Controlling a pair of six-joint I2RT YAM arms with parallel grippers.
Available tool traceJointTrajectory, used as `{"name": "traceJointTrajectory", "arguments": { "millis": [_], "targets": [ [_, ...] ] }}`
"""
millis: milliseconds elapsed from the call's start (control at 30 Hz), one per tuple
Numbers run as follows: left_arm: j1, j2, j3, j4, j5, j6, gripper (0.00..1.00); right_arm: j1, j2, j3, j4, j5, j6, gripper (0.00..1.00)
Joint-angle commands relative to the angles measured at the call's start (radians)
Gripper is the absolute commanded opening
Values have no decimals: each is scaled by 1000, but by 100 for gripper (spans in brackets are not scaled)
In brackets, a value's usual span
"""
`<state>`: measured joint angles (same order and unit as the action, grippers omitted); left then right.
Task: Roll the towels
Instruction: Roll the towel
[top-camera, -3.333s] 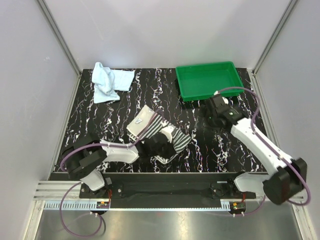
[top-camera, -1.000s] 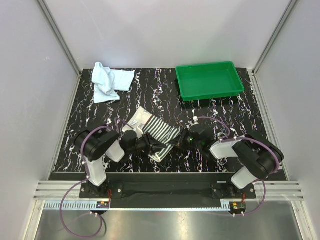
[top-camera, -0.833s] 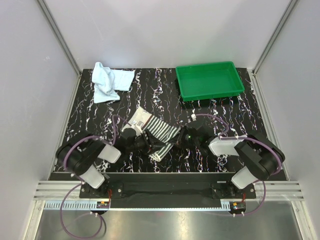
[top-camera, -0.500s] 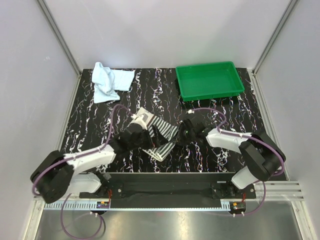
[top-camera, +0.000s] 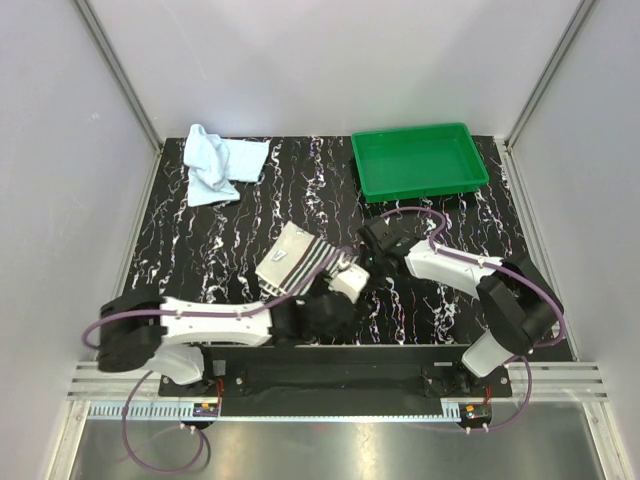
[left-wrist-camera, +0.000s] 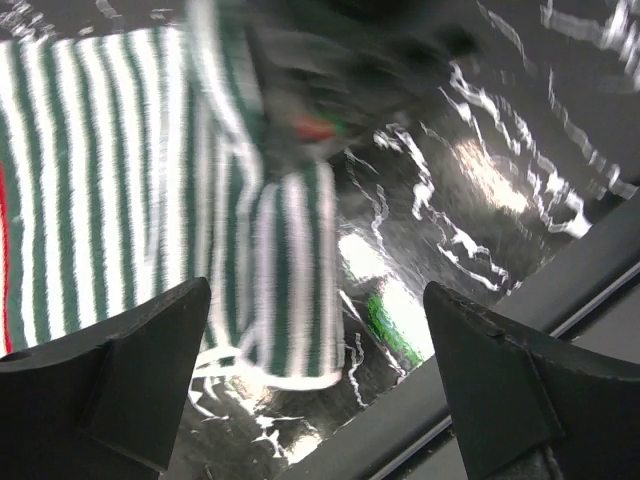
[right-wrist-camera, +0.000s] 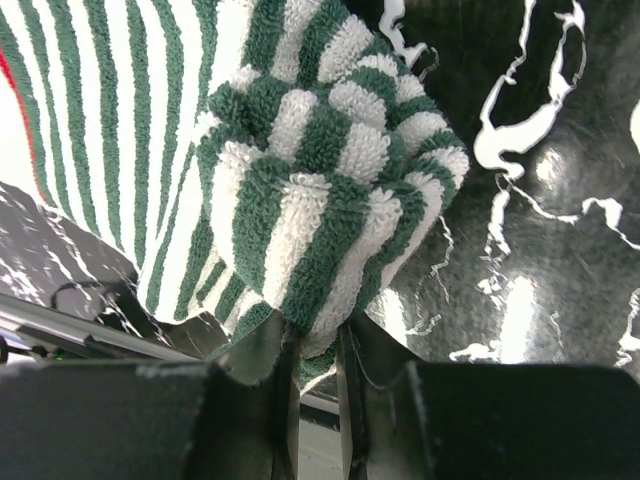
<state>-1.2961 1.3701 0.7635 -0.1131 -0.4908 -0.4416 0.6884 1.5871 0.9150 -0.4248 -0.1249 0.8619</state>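
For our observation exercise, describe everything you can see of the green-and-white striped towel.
The striped towel is soft looped terry, narrow dark green and white stripes, with a pale plain band at its far-left end and a thin red line beside it. It lies partly folded on the black marbled table. Its right corner is bunched into a thick wad, pinched between the right fingers. The left fingers stand wide open over its near edge, not gripping.
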Motion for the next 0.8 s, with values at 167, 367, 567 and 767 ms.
{"name": "traceJointTrajectory", "arguments": {
  "millis": [167, 367, 567, 767],
  "targets": [
    [-108, 236, 166, -22, -216, 104, 88, 7, 5, 21, -123, -16, -46, 13],
    [-106, 331, 171, -14, -210, 93, 70, 7, -9, 18, -131, -19, -44, 12],
    [-106, 357, 140, 13, -177, 64, 34, 7, -10, 19, -140, -25, -46, 12],
    [-94, 362, 114, 65, -49, 80, 0, 2, -56, 37, -195, 5, -76, 44]
  ]
}}
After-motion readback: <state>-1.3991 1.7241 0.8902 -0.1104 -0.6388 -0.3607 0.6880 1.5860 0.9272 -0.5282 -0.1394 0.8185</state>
